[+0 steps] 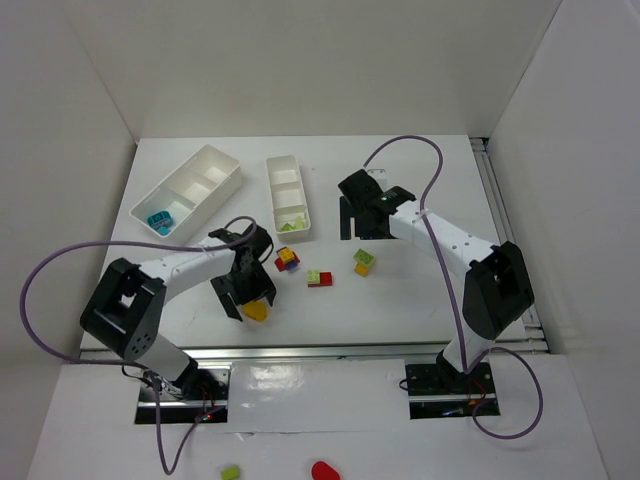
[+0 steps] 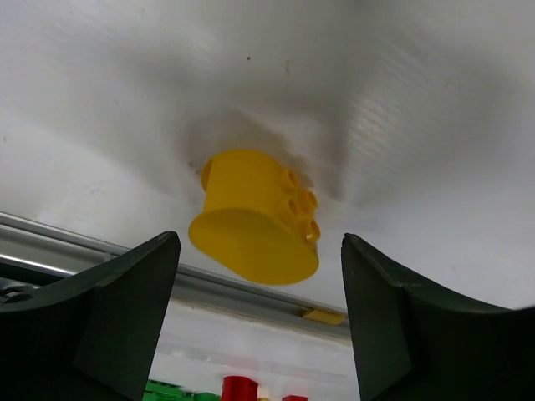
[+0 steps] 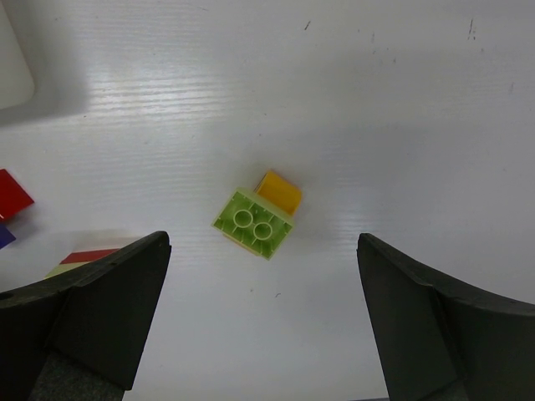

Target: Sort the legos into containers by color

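A yellow lego (image 2: 255, 217) lies on its side near the table's front edge, just ahead of my left gripper (image 2: 261, 313), whose fingers (image 2: 117, 317) stand open on either side without touching it. In the top view that yellow lego (image 1: 256, 311) sits between the left gripper's fingertips. My right gripper (image 3: 263, 322) hangs open above a lime-green and yellow clump (image 3: 257, 220). Two more clumps lie mid-table: red, yellow and purple (image 1: 287, 260), and green on red (image 1: 320, 278). The wide container (image 1: 215, 160) holds a cyan lego (image 1: 159, 220). The narrow container (image 1: 284, 165) holds a green lego (image 1: 292, 226).
The metal front rail (image 2: 92, 242) of the table runs close in front of the yellow lego. Beyond that rail, on the lower surface, lie a green piece (image 1: 230, 472) and a red piece (image 1: 323, 469). White walls enclose the table at the back and on both sides.
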Motion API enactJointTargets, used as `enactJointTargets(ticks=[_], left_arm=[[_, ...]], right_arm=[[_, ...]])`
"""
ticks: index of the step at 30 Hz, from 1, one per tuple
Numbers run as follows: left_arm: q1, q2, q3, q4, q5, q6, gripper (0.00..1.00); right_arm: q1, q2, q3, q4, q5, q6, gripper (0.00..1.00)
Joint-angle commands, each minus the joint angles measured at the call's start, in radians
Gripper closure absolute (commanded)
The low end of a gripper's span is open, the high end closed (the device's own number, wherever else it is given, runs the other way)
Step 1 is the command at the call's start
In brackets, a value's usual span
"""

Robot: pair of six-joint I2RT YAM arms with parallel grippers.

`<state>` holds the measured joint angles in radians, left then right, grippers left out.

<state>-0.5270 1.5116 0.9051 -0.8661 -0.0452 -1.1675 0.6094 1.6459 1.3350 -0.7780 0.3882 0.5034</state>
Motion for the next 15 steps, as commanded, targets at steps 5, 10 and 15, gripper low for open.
enactJointTargets(ticks=[5, 10, 15], left_arm=[[-0.004, 0.094, 0.041, 0.033, -0.041, -0.078, 0.24], [-0.004, 0.084, 0.112, 0.012, -0.107, -0.067, 0.67], [0.093, 0.075, 0.283, -0.08, -0.2, 0.055, 0.78]], right_arm=[[0.009, -0.029, 0.02, 0.013, 0.008, -0.005, 0.0], [0.009, -0.029, 0.02, 0.013, 0.008, -0.005, 0.0], [0.009, -0.011, 0.038, 0.013, 0.008, -0.005, 0.0]])
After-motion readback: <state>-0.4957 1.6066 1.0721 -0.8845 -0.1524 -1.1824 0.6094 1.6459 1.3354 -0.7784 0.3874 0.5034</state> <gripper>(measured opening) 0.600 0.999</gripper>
